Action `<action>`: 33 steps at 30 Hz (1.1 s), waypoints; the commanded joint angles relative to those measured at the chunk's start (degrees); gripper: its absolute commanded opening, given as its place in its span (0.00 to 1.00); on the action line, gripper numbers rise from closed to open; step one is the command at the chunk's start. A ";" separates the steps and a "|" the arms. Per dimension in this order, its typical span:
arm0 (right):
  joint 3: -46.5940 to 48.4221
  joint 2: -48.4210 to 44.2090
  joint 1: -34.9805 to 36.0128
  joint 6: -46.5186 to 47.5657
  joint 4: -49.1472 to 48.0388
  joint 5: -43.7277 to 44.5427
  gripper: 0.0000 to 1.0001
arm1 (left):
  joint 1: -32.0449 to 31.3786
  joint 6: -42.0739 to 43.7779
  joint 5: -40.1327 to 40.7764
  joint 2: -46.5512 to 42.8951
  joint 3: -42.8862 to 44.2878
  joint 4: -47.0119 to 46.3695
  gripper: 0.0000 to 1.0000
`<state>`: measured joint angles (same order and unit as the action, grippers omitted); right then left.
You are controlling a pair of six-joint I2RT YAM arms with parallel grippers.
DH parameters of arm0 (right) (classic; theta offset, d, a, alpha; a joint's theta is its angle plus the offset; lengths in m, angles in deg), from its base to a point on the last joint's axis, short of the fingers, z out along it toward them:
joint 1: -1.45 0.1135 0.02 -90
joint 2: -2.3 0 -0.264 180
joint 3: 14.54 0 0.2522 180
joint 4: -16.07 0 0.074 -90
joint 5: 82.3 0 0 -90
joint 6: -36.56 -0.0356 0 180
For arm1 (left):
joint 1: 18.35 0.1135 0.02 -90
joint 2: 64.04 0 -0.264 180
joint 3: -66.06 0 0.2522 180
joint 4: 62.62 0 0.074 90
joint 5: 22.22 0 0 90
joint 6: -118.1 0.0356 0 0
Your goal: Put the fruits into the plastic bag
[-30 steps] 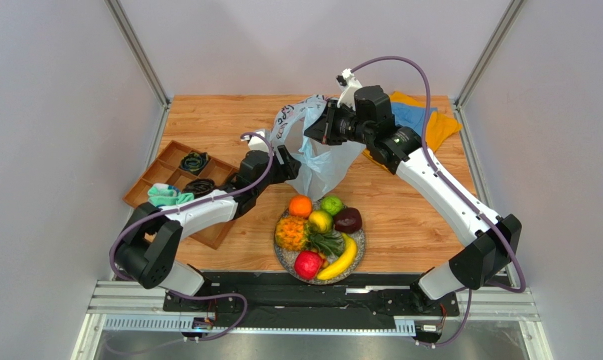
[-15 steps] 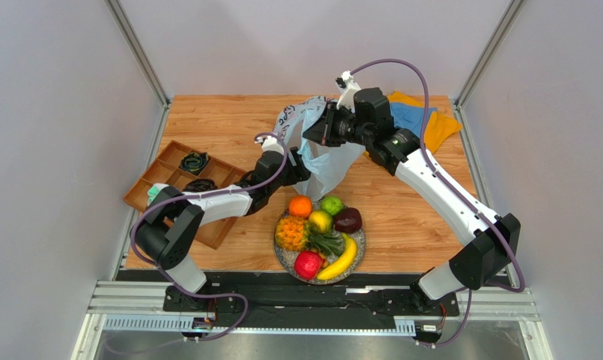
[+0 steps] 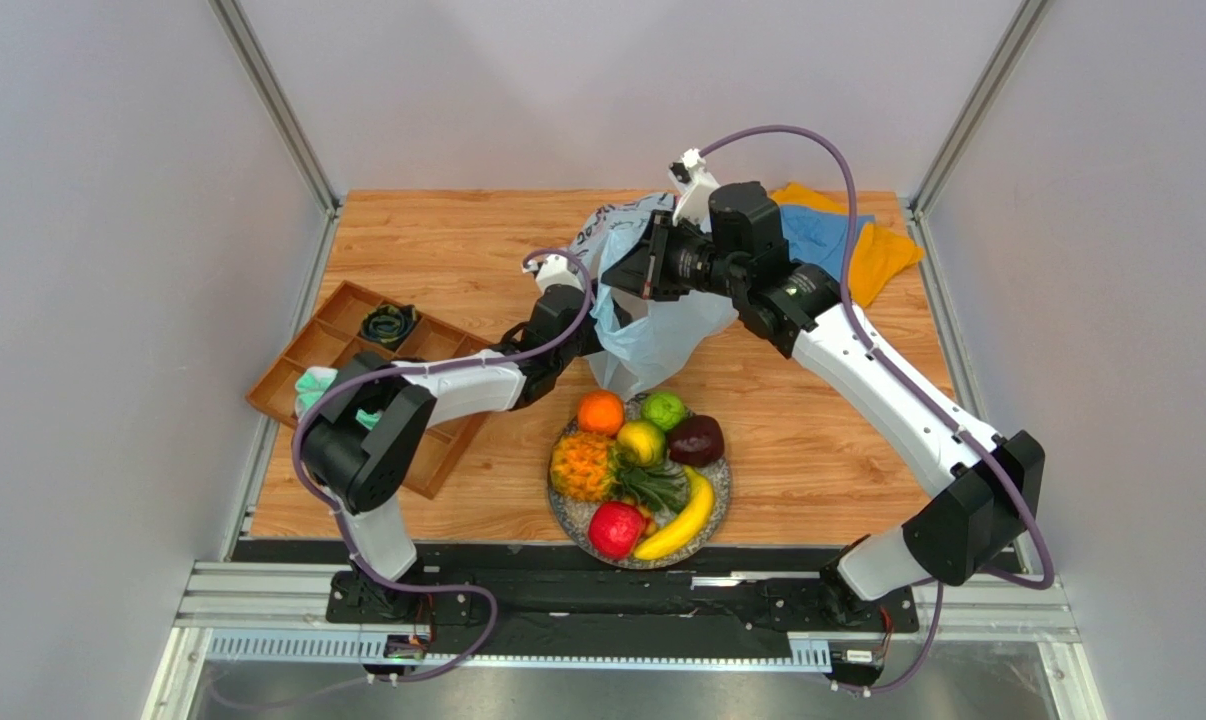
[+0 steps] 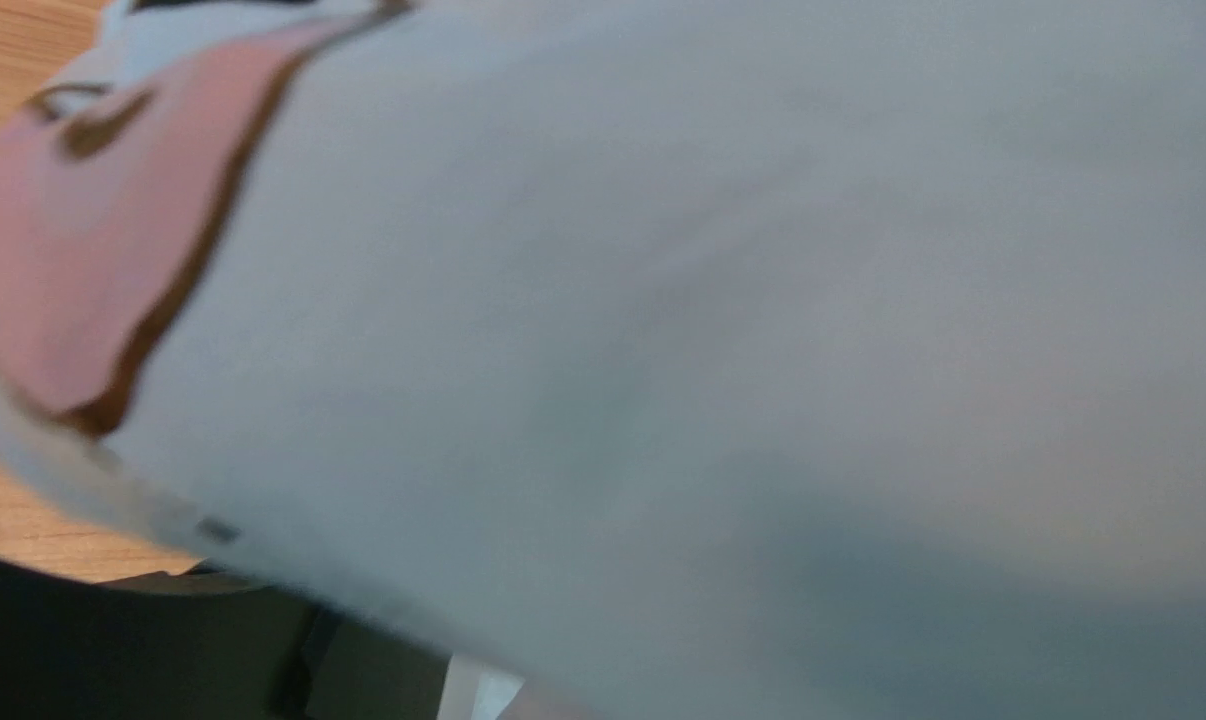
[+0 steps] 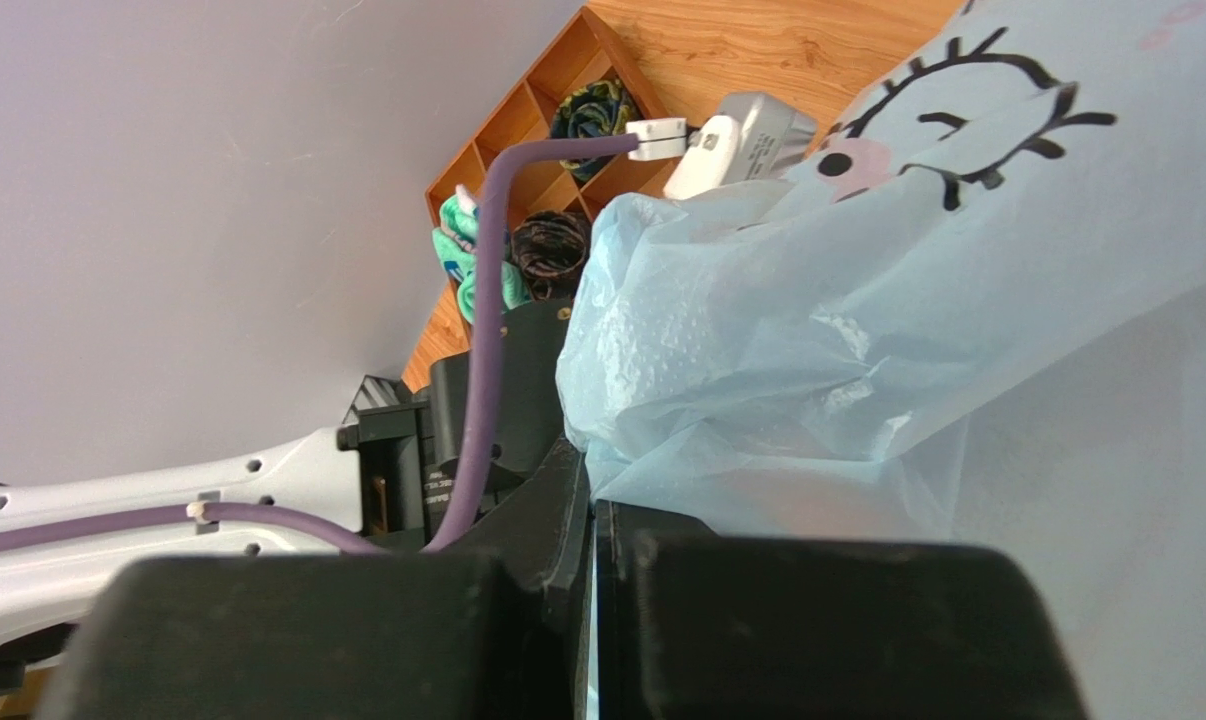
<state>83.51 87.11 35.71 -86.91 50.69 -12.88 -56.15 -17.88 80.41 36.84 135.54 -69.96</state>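
The light blue plastic bag (image 3: 650,324) hangs from my right gripper (image 3: 633,270), which is shut on its upper edge above the table's middle. In the right wrist view the jaws (image 5: 591,518) pinch the bag's film (image 5: 895,345). My left gripper (image 3: 584,311) is pressed against the bag's left side. The bag (image 4: 714,300) fills the left wrist view and hides one finger. The orange (image 3: 602,413), green apple (image 3: 663,410), yellow-green fruit (image 3: 641,443), maroon fruit (image 3: 696,440), pineapple (image 3: 582,468), red apple (image 3: 617,528) and banana (image 3: 684,518) lie on the plate.
The speckled grey plate (image 3: 561,515) sits near the front middle. A brown compartment tray (image 3: 312,353) with small items stands at the left. A blue cloth on a yellow cloth (image 3: 853,243) lies at the back right.
My left arm has reached right and forward, bringing its gripper up against the bag's left side. My right gripper has held the bag almost still. The fruits have not moved.
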 commanded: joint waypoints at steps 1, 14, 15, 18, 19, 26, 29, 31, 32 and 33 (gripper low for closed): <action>-0.53 -2.90 0.72 -0.80 -2.76 -1.83 0.00 | -0.17 0.36 2.84 1.68 3.77 1.68 0.69; -2.29 -4.13 0.98 -0.28 -3.11 -2.19 0.00 | -0.26 -0.52 -1.90 6.08 4.31 -5.78 0.22; -2.55 -4.22 0.98 -0.19 -3.02 -1.84 0.00 | -0.17 -0.34 -1.81 5.73 4.04 -6.05 0.16; -3.25 -4.48 0.81 0.95 -2.32 -0.17 0.00 | -0.17 0.79 -0.32 1.98 1.24 -7.46 0.00; -3.43 -4.57 0.63 1.39 -1.71 0.27 0.00 | -0.17 2.63 0.12 0.47 -0.86 -8.07 0.00; -5.80 -5.10 -4.28 3.15 -0.74 2.38 0.00 | 1.67 12.04 -2.85 -20.42 -10.28 -6.69 0.00; -6.16 -4.57 -6.66 4.38 -0.47 3.70 0.00 | 4.91 13.98 -9.61 -27.81 -12.39 -1.43 0.00; -6.16 -3.61 -8.06 5.52 -0.38 4.05 0.00 | 6.51 14.77 -15.05 -31.34 -13.09 2.62 0.00; -5.90 -3.08 -8.33 5.96 -0.38 4.32 0.00 | 8.08 15.38 -17.26 -34.58 -13.18 3.95 0.00; -5.72 -2.03 -8.51 6.49 -0.30 4.84 0.00 | 8.53 16.09 -18.93 -36.26 -13.01 5.44 0.00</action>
<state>77.28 83.94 28.45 -83.57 50.56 -10.34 -50.71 -6.47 71.73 7.25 123.63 -71.42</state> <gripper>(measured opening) 0.007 0.007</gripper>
